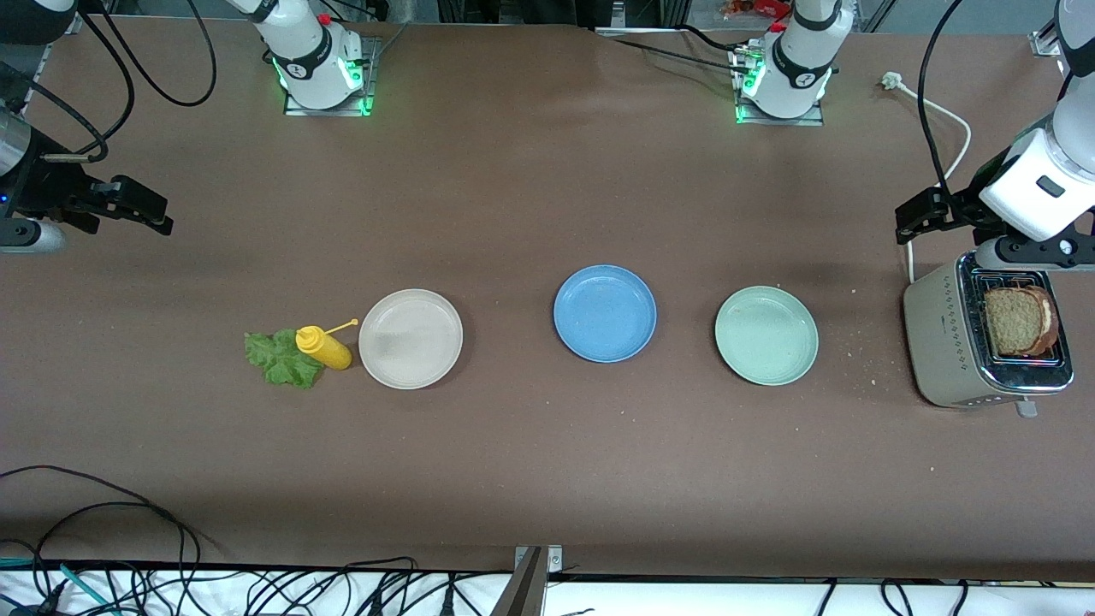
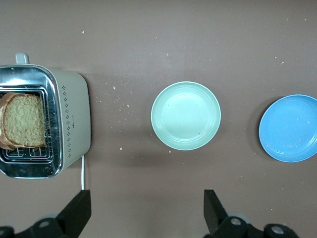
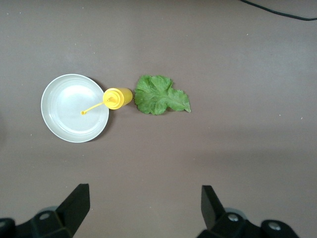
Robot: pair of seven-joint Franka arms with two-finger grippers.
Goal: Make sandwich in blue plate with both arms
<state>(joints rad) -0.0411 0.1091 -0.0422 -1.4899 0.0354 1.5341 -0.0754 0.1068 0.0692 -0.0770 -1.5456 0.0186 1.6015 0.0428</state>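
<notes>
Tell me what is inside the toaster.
Bread slices stand in the slots of the toaster, brown faces and darker crust showing above the metal top. Their lower parts are hidden in the slots, so the exact count of slices is unclear.

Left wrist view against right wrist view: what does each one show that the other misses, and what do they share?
Only the left wrist view shows the toaster with bread slices standing in its slots, the pale green plate and the blue plate. Only the right wrist view shows the cream-white plate, the yellow squeeze bottle and the lettuce leaf. Both show bare brown table and an open end effector: left end effector, right end effector.
</notes>
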